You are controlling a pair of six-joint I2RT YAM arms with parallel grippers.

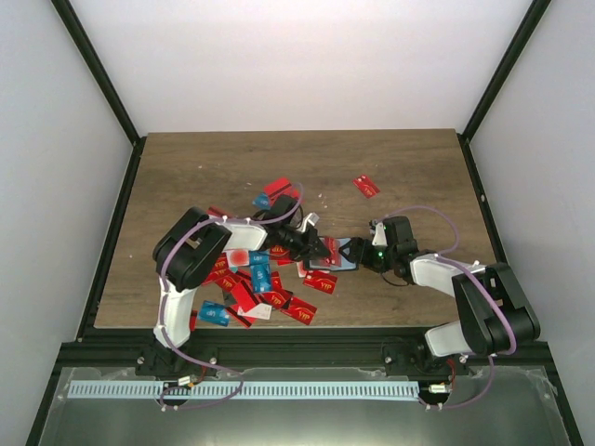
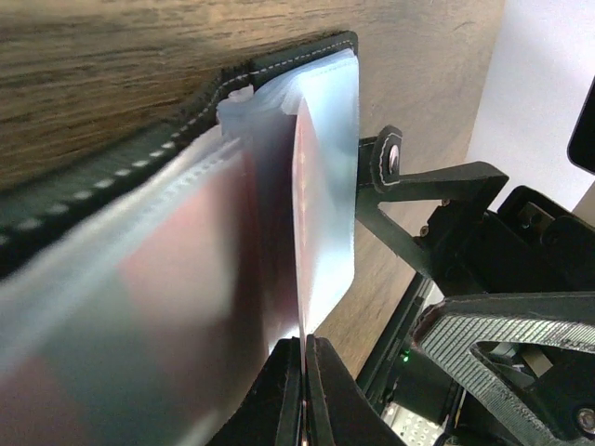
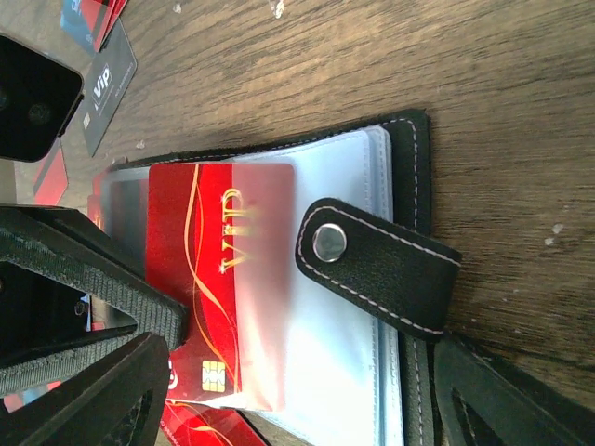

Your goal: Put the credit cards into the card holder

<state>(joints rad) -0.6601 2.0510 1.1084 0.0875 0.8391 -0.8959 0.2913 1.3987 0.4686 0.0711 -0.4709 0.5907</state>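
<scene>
The card holder [image 1: 346, 253] lies open on the table, black with clear sleeves and a snap strap [image 3: 372, 260]. My left gripper [image 2: 304, 342] is shut on a red VIP credit card [image 3: 200, 279], which sits about halfway inside a clear sleeve of the holder [image 3: 353, 390]. In the top view the left gripper [image 1: 321, 249] is just left of the holder. My right gripper [image 3: 302, 372] is open, with its jaws standing either side of the holder; one finger [image 2: 437, 186] is by the holder's edge [image 2: 112, 177]. It sits just right of the holder in the top view [image 1: 365, 256].
Several red and blue cards [image 1: 251, 279] lie scattered under and around my left arm. One red card [image 1: 366, 186] lies alone further back. A grey VIP card [image 3: 107, 88] lies beyond the holder. A metal frame surrounds the table.
</scene>
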